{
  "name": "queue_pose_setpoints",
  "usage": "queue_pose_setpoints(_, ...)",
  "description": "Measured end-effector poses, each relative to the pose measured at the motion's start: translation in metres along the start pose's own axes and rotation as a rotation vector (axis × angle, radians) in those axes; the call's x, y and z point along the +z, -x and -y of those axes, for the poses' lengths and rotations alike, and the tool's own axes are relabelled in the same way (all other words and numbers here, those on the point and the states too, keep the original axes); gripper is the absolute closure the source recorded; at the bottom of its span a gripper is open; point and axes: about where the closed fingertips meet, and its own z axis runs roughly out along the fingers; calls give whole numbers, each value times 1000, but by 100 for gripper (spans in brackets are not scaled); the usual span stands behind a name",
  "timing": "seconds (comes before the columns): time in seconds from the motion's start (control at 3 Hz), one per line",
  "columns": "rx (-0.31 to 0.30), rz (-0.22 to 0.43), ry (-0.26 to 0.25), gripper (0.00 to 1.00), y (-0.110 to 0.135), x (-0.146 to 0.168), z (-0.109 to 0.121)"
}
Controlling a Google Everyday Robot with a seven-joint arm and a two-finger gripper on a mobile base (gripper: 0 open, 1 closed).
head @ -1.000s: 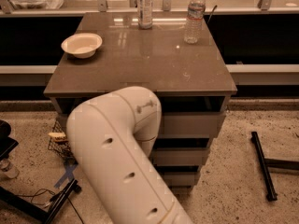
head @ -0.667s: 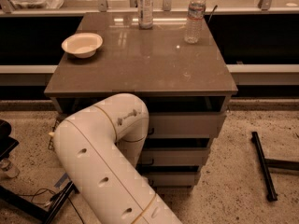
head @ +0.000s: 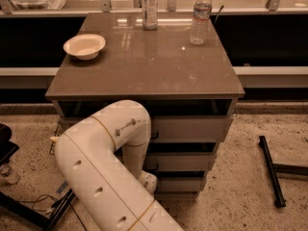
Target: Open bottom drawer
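The grey-beige cabinet [head: 144, 66] shows three drawer fronts. The bottom drawer [head: 182, 184] is the lowest and slimmest, and its handle is hidden behind my arm. My white arm [head: 103, 172] bends in front of the cabinet's left half and reaches down. The gripper [head: 147, 182] is at the end of the arm, low against the left part of the bottom drawer front and partly covered by the part of my arm in front of it. The middle drawer [head: 185, 161] and the top drawer [head: 192, 128] sit above, each with a dark gap below it.
On the cabinet top stand a white bowl [head: 84, 45] and two plastic bottles [head: 149, 6] [head: 200, 15]. A black metal stand [head: 272, 170] lies on the speckled floor to the right. Cables and dark equipment [head: 29, 206] are at the lower left.
My arm's elbow has swung left and lower, and the forearm now points down the cabinet's face, bringing the wrist to bottom drawer height. The drawers look unchanged.
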Motion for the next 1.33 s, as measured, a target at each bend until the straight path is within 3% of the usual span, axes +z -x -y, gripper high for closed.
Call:
queue_pose_setpoints(0.33,18,5,7,0,-7,6,-3)
queue_pose_setpoints(0.67,130,86,77,0,-24,43,-30)
queue_pose_setpoints(1.0,221,133,102,0,-37,65,-32)
queue_pose_setpoints(1.33,225,142,103,0,-36,67,-30)
